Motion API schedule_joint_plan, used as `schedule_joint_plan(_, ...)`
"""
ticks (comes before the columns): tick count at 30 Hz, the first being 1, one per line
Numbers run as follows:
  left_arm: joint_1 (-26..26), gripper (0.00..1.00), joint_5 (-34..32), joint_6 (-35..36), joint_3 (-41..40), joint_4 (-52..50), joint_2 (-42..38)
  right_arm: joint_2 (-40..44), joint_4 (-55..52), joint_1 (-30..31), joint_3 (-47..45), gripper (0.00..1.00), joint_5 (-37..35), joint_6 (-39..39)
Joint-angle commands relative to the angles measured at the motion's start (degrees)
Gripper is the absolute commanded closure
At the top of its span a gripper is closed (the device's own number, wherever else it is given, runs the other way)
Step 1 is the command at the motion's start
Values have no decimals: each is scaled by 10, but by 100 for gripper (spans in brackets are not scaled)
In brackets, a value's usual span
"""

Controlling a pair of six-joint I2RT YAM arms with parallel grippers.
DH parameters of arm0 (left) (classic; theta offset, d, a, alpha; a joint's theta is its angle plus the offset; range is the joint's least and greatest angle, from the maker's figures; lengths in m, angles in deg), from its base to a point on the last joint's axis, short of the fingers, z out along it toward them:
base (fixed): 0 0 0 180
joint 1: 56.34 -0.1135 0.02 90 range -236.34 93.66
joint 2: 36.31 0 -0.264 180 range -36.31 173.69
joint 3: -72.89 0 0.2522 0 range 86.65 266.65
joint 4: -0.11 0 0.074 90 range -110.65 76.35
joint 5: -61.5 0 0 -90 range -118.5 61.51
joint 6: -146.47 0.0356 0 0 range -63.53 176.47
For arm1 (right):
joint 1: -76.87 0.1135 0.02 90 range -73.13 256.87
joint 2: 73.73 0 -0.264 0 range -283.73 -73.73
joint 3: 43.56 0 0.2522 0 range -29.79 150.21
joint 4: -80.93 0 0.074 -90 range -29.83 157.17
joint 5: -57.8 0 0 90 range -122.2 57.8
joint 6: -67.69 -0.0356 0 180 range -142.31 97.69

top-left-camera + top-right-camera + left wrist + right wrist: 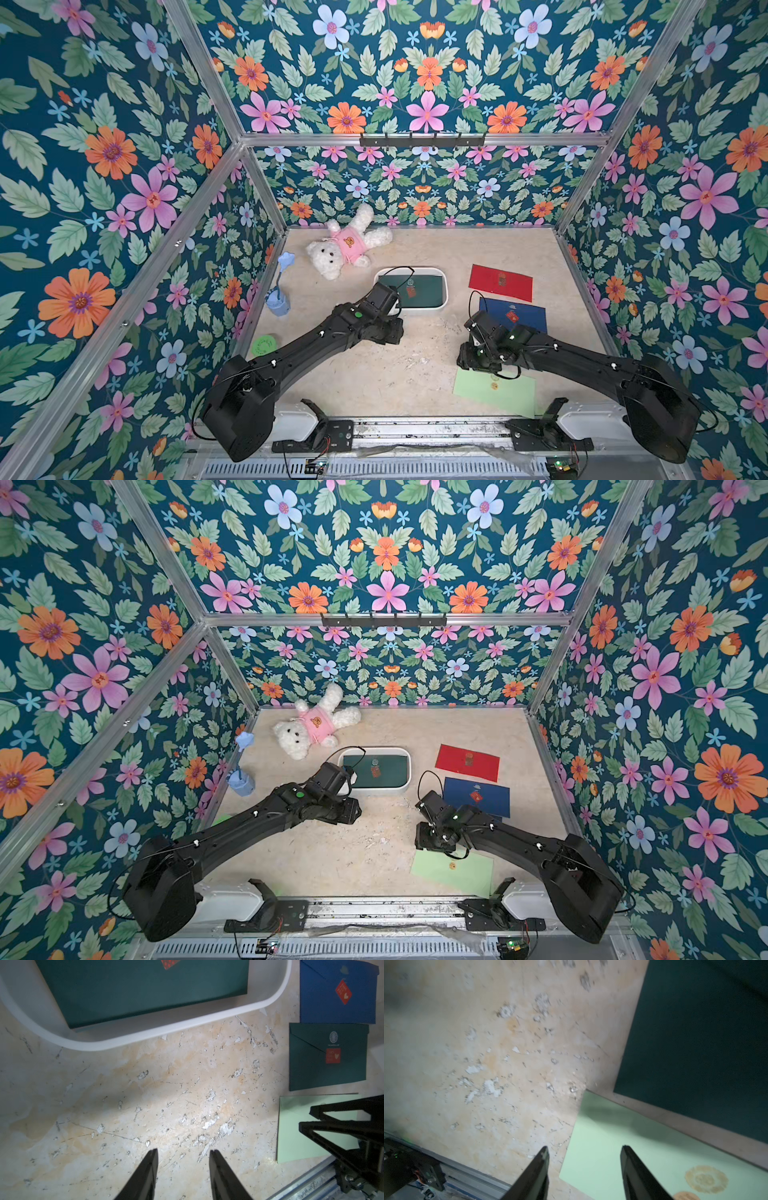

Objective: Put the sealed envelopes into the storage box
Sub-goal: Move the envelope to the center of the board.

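Observation:
The white storage box [445, 291] holds a dark green envelope [428, 293] lying flat, also close up in the left wrist view [124, 991]. To its right on the table lie a red envelope [500, 282], a navy envelope [525, 316] and, near the front, a light green envelope [494, 390]. A second dark green envelope [328, 1057] lies between the navy and light green ones, under my right arm in both top views. My left gripper [184, 1152] is open over bare table in front of the box. My right gripper [584, 1149] is open, empty, straddling the light green envelope's [623, 1142] edge.
A white teddy bear [345, 247] lies at the back left. A small blue cup with a flower [277, 303] and a green round lid [262, 345] stand by the left wall. A metal rail [415, 428] runs along the front edge. Floral walls enclose the table.

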State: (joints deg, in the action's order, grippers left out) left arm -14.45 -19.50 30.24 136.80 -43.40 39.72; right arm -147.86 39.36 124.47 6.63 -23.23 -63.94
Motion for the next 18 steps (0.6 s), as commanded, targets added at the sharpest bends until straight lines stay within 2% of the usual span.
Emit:
schedule_joint_plan(1, -1, 53, -9, -22, -11, 28, -3, -3, 63, 10, -22, 43, 17, -42)
schedule_joint_plan(8, -1, 52, -29, -22, -18, 17, -5, -90, 155, 55, -5, 44, 25, -59)
schedule_joint_plan(18, -36, 49, -39, -41, -43, 10, -20, -251, 200, 87, 164, 47, 25, -31)
